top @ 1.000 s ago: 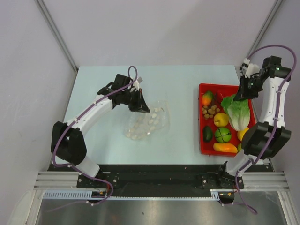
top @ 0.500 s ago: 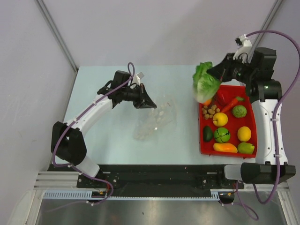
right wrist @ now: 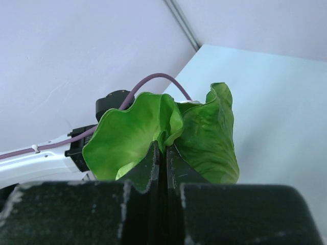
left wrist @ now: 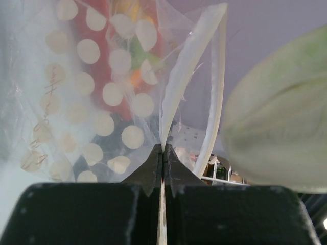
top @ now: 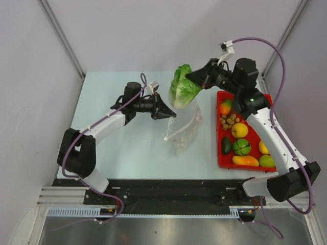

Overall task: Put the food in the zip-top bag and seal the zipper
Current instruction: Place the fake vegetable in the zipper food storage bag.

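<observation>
top view: the left end effector [top: 171, 115] pinches the rim of the zip-top bag [top: 185, 130]; the right end effector [top: 191, 78] holds the lettuce [top: 183, 92] just above it. left wrist: jaws clamped on plastic. right wrist: jaws closed on a leaf.

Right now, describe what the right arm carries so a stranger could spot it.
Left of the red tray, the right gripper holds the lettuce in the air, beside the dotted zip-top bag pinched by the left gripper. It is the only ruffled, leafy green piece and the only food off the tray.
</observation>
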`<control>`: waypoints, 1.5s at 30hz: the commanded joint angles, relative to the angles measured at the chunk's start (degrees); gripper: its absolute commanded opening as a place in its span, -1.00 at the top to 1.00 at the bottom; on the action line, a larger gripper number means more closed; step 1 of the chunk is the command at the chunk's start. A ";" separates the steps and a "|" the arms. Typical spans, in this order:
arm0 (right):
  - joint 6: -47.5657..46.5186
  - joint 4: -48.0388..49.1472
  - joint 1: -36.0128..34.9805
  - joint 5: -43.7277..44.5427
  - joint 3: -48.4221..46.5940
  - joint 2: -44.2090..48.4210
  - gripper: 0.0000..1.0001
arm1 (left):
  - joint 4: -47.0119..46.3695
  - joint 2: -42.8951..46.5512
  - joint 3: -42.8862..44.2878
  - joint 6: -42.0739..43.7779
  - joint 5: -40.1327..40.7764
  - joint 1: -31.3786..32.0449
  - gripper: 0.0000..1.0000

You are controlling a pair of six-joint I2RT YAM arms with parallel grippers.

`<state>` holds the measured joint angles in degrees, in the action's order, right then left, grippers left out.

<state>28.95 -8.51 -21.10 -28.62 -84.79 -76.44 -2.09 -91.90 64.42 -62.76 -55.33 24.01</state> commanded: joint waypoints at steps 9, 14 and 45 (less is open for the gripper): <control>0.16 2.63 -3.68 1.81 5.68 1.29 1.00 | -7.85 -0.21 -3.60 -3.51 -2.76 -2.56 0.99; -9.94 -4.57 -4.47 3.13 10.08 2.97 1.00 | -6.62 0.14 -3.87 -2.19 -3.12 -3.09 1.00; -35.63 -19.07 -16.07 1.99 13.69 -4.59 0.62 | 7.88 3.04 2.10 9.14 -0.83 -3.18 0.99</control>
<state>-1.58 -25.17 -35.40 -23.92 -70.98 -81.38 1.91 -92.01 62.19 -58.74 -56.69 20.97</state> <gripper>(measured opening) 0.142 0.006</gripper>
